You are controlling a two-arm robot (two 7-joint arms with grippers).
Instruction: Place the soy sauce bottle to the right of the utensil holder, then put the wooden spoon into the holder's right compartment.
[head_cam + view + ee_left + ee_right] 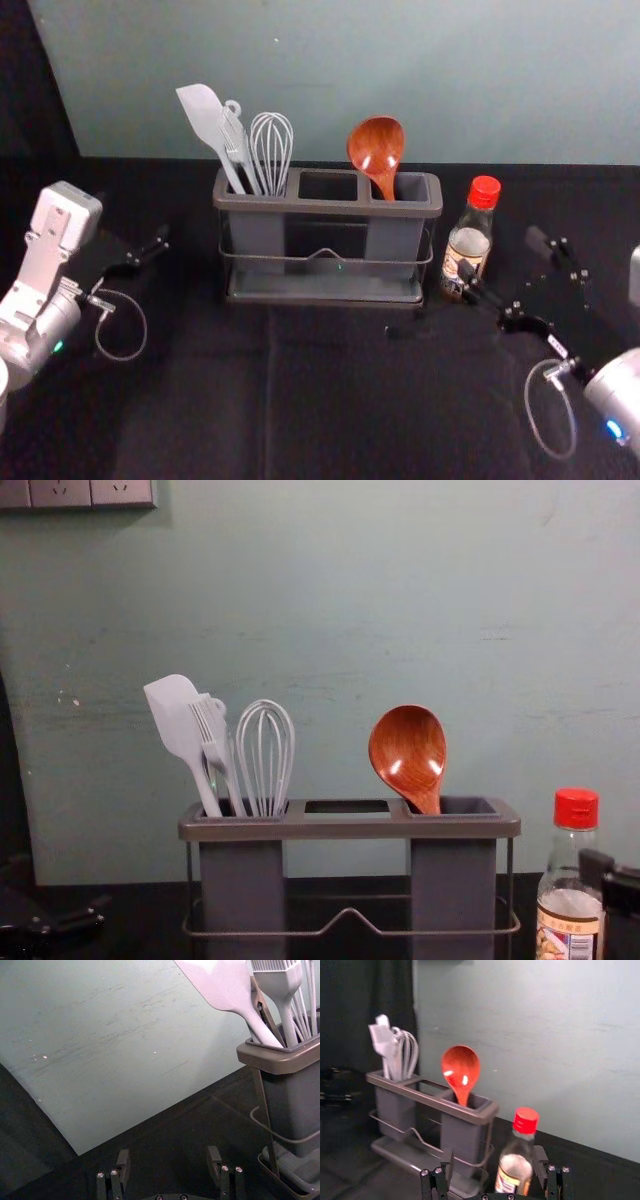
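The soy sauce bottle (468, 243) stands upright just right of the utensil holder (325, 208). Inside the holder's right compartment, the wooden spoon (377, 150) leans with its bowl up. My right gripper (502, 254) is open at the bottle, one finger overlapping its lower part. In the right wrist view, the bottle (515, 1165) is seen toward one finger of the open right gripper (493, 1162); contact cannot be told. In the chest view, the right gripper (612, 880) overlaps the bottle's edge. My left gripper (150, 250) is idle left of the holder; its fingers (215, 1160) stand apart.
White utensils, a spatula (205, 118) and a whisk (271, 150) among them, stand in the holder's left compartment. The pale green wall (330, 610) rises behind the dark table (330, 400). Wall sockets (75, 492) are at the chest view's upper left.
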